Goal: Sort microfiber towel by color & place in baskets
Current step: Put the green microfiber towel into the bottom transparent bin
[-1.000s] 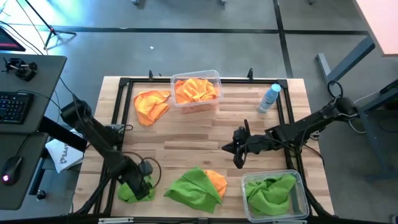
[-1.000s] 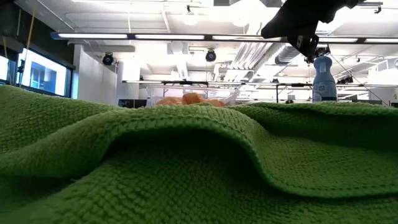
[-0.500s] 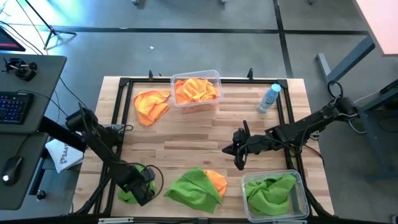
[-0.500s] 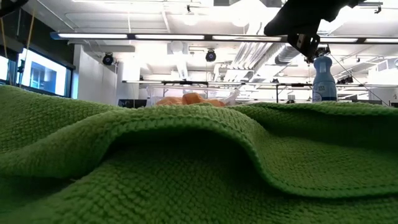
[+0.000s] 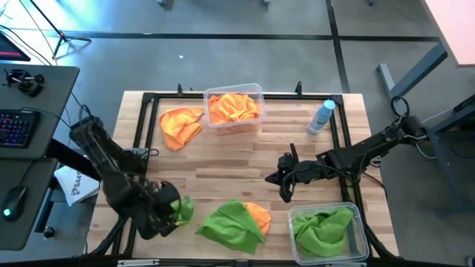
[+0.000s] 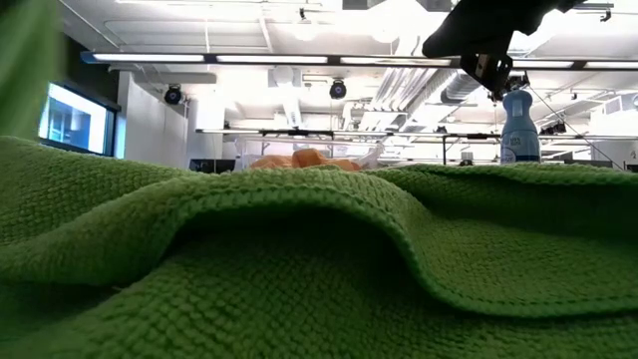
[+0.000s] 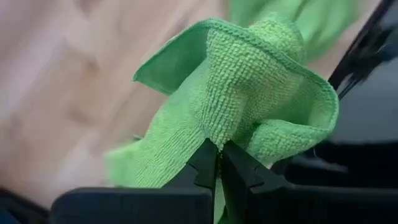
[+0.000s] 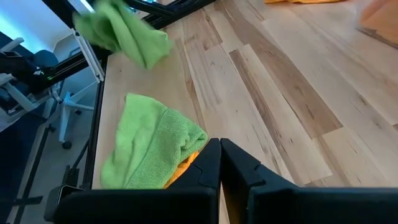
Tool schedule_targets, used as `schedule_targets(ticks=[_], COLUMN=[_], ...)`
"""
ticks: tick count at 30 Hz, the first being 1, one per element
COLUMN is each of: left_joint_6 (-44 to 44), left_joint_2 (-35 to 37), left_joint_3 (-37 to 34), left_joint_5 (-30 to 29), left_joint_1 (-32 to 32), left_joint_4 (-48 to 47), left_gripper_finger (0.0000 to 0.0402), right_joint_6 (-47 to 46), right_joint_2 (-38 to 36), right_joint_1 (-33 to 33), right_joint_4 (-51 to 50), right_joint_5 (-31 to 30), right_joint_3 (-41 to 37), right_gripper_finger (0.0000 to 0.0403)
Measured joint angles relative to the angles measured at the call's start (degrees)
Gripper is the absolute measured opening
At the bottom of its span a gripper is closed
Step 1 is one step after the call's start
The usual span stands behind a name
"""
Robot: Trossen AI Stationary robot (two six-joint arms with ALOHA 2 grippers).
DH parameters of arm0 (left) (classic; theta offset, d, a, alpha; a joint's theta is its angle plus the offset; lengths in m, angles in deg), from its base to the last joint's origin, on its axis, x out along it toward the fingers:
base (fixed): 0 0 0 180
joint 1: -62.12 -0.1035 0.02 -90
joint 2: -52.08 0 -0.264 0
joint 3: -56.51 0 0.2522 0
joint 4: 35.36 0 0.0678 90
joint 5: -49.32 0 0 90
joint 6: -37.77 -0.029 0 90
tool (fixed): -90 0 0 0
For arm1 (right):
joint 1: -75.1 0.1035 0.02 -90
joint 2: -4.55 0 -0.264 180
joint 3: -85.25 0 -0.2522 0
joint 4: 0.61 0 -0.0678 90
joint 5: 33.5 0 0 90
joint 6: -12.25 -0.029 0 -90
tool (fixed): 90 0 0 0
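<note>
One green towel (image 7: 249, 93) is hanging pinched in my left hand (image 5: 169, 211) above the bench's (image 5: 245, 159) near-left corner; I am keeping my right hand (image 5: 284, 180) closed, empty, mid-bench.

Grey concrete floor (image 5: 223, 59) with dark seam lines, desk (image 5: 33, 148) with keyboard (image 5: 18, 126) at left edge, bright ceiling strip lights (image 6: 269, 58) overhead, window (image 6: 72, 118) at left.
</note>
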Motion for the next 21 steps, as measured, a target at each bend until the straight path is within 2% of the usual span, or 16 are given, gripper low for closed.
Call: schedule_targets(ticks=[6,12,17,21], left_joint_6=[-6.90,-17.36,-29.19,-36.16], left_joint_2=[2.17,2.85,2.83,2.47], left_joint_3=[10.27,16.31,17.31,17.31], left_joint_5=[-15.59,-28.01,-30.18,-30.04], left_joint_1=[-1.82,-6.69,-13.31,-19.27], left_joint_4=[-8.28,-8.00,-1.62,4.47], left_gripper_finger=[0.0001,0.0000,0.0000,0.0000], right_joint_6=[0.00,0.03,4.00,7.70], right_joint_2=[0.00,0.02,0.02,0.03], right_joint_1=[0.00,-0.90,-2.55,-3.88], right_joint_4=[0.16,4.40,14.77,19.81], right_joint_5=[-0.02,-0.46,-0.41,0.83], right_joint_3=[0.00,0.00,0.04,0.53], right_gripper_finger=[0.0000,0.0000,0.0013,0.0057])
